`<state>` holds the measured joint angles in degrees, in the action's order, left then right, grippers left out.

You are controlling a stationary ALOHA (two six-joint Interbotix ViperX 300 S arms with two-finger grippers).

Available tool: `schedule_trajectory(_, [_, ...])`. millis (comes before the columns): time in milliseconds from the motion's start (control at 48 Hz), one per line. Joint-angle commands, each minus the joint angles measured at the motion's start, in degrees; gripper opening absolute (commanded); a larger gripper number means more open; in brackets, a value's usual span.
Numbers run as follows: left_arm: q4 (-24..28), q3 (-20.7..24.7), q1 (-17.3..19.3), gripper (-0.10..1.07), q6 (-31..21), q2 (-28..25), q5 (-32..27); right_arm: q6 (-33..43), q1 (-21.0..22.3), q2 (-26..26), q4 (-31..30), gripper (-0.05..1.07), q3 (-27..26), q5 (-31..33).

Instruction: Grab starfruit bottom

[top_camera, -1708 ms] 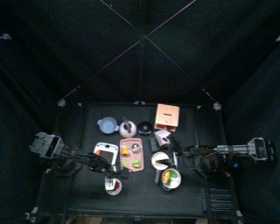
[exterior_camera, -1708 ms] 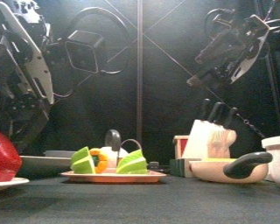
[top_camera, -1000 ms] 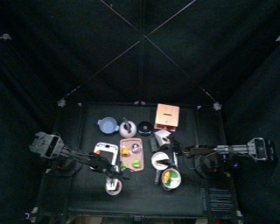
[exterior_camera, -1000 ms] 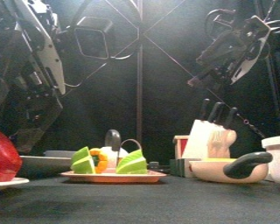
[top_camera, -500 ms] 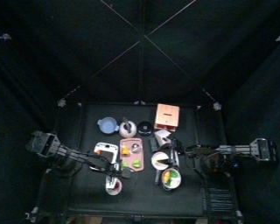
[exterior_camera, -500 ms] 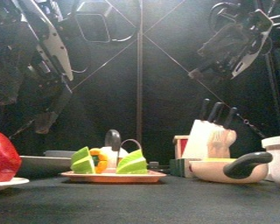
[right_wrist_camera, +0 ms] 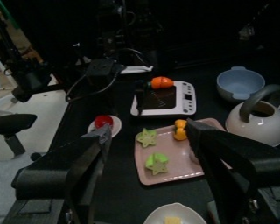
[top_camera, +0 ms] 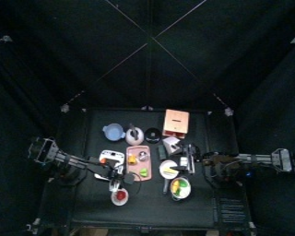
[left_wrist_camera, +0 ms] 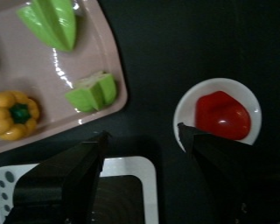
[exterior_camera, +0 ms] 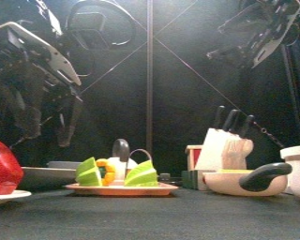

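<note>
On the pink tray (left_wrist_camera: 95,66) at the bench's middle lie two yellow-green starfruit pieces (left_wrist_camera: 92,90), with a small orange pepper (left_wrist_camera: 14,112) behind them. Above, the left pincer (left_wrist_camera: 140,144) hangs wide open and empty, a red fruit on a white plate (left_wrist_camera: 223,114) near it. The right pincer (right_wrist_camera: 154,144), also open, holds nothing.

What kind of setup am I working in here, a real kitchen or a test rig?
Most likely a lab test pen dressed as a toy kitchen: black curtains enclose a small black table, a pink rectangular tray holds plastic fruit pieces, and a wooden knife block stands nearby.
</note>
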<state>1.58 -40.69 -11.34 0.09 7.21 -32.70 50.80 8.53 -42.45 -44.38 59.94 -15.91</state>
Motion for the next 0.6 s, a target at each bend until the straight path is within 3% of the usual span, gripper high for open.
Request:
schedule_trajectory(0, [1.8, -0.4, 0.9, 0.97, -0.1, 1.6, 3.4, 0.1, 0.7, 0.2, -0.1, 0.98, -0.8, -1.1])
schedule_trajectory(271, [5.7, -1.8, 2.7, 0.97, -0.1, 1.0, 9.2, 0.2, 0.7, 0.5, 1.5, 0.98, -0.4, -4.3])
schedule_trajectory(583, [2.9, -4.3, 5.6, 0.97, 0.1, -2.0, 17.5, 0.0, 1.1, 1.5, 0.8, 0.98, -0.3, -6.3])
